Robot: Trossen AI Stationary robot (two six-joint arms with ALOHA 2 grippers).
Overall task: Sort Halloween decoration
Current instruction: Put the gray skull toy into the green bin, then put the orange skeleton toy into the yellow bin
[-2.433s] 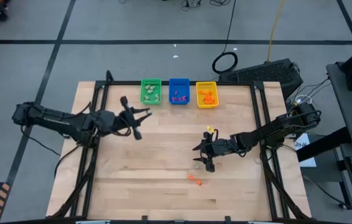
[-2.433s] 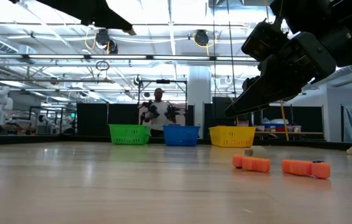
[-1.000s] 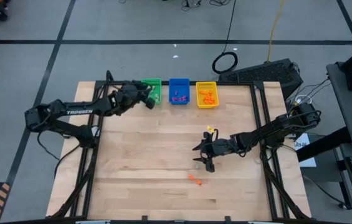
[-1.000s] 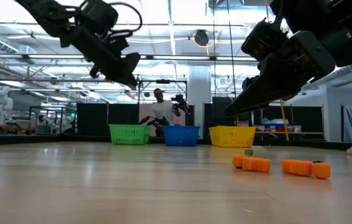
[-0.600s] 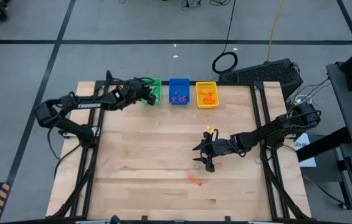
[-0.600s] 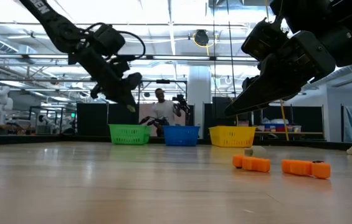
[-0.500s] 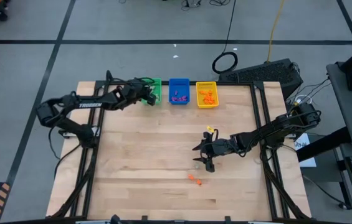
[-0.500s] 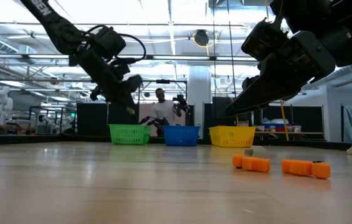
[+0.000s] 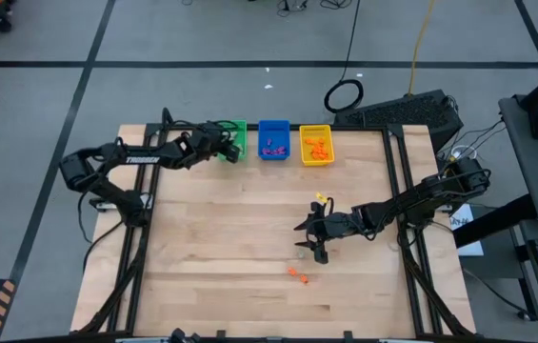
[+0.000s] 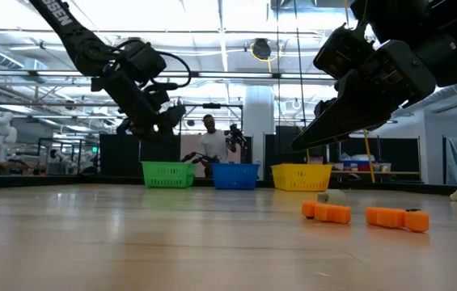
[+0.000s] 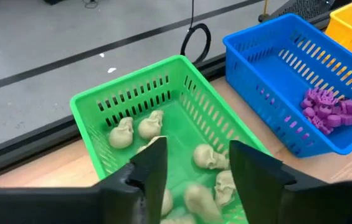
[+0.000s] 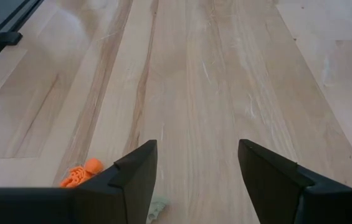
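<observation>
My left gripper [image 9: 224, 145] [image 11: 197, 149] hangs open just above the green bin [image 9: 233, 138] [image 11: 132, 81] at the far edge, with nothing between its fingers. Several pale skull trinkets [image 11: 141, 127] lie on the bin's floor below it. My right gripper [image 9: 308, 238] [image 12: 197, 155] hovers open over the mid-table, slanting down. Two orange trinkets [image 9: 296, 273] [image 10: 326, 212] and a pale one [image 12: 158, 206] [image 10: 333, 196] lie on the wood just near of it.
A blue bin [image 9: 273, 139] [image 11: 275, 43] holding purple trinkets [image 11: 328, 109] and a yellow bin [image 9: 315, 145] holding orange ones stand to the right of the green bin. Bare wood spreads between the bins and my right gripper. A person stands beyond the far edge [image 10: 209, 145].
My left gripper has sunk toward the green bin and tipped further down over it. Its fingers have opened. My right gripper and the trinkets on the table have kept still.
</observation>
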